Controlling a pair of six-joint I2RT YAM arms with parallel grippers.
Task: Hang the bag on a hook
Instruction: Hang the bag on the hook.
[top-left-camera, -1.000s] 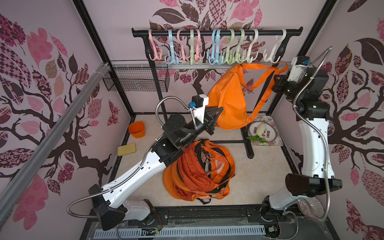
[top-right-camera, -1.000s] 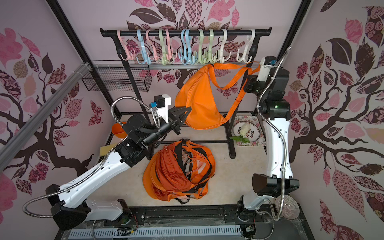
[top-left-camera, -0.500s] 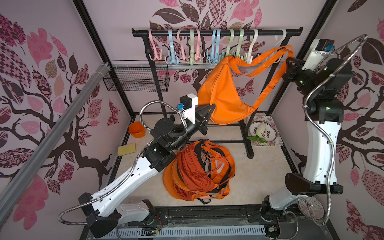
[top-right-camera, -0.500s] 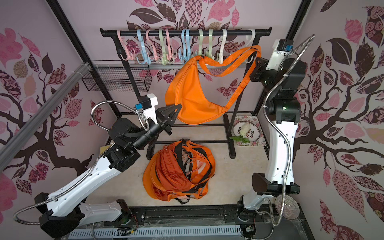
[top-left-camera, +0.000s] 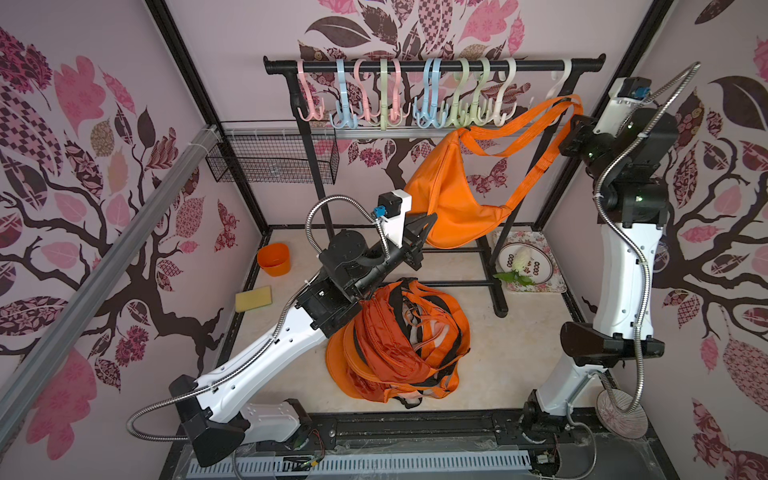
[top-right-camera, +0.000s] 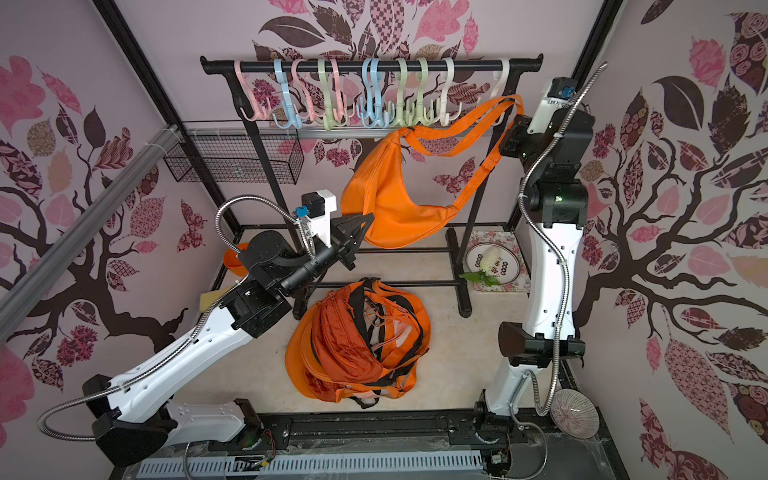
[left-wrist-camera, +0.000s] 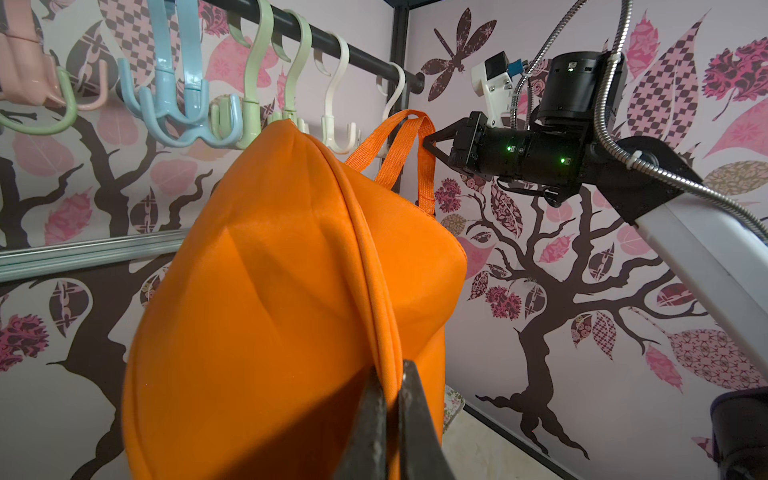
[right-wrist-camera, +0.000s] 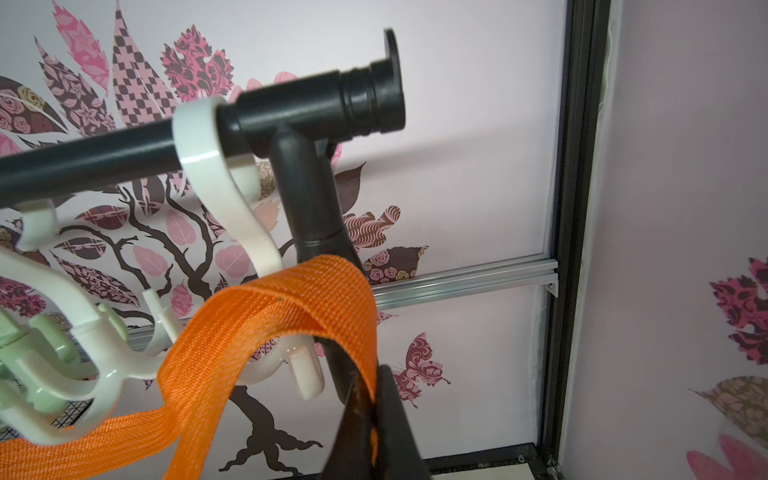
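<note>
Now the right claw (right-wrist-camera: 372, 399) is closed tight on the orange strap (right-wrist-camera: 291, 307) of the bag (top-left-camera: 453, 203), high up near the end of the black rail (top-left-camera: 415, 65). The strap loop lies just in front of the lower prongs of the last white hook (right-wrist-camera: 232, 216); whether it sits on a prong I cannot tell. The left claw (left-wrist-camera: 390, 376) is also closed and pinches the lower edge of the bag. The bag hangs in the air between both arms, under the row of hooks. Below, on the table (top-left-camera: 498, 365), lies a pile of other orange bags (top-left-camera: 395, 345).
</note>
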